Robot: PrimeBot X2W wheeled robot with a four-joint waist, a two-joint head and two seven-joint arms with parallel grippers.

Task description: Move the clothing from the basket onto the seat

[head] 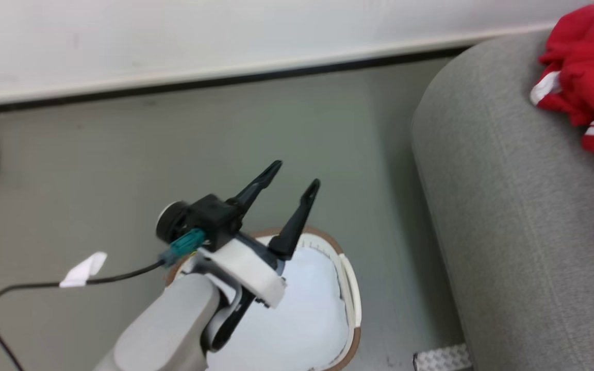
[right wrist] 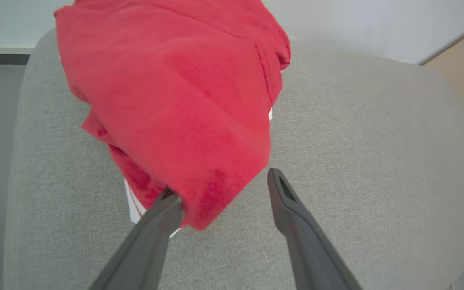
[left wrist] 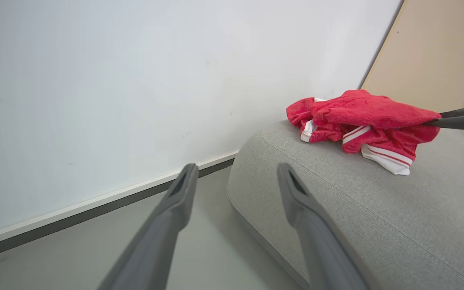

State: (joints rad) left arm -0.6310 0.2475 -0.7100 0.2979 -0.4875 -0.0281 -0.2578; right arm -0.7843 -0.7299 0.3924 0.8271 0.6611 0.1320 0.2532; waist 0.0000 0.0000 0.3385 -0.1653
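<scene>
We've got the clothing (right wrist: 175, 100) sitting as a red heap with white stripes on top of the seat (right wrist: 357, 141), close to the seat's rounded end by the wall (left wrist: 95, 80). Our right gripper (right wrist: 222, 183) is right at the heap, spread wide. One fingertip (right wrist: 167, 201) is tucked into the red fabric and the other is clear over bare seat. Off the seat, above the floor (head: 121, 154), our left gripper (head: 297, 173) is wide apart too, gripping nothing. It hangs over the basket (head: 349, 296), which stands just beside the seat.
</scene>
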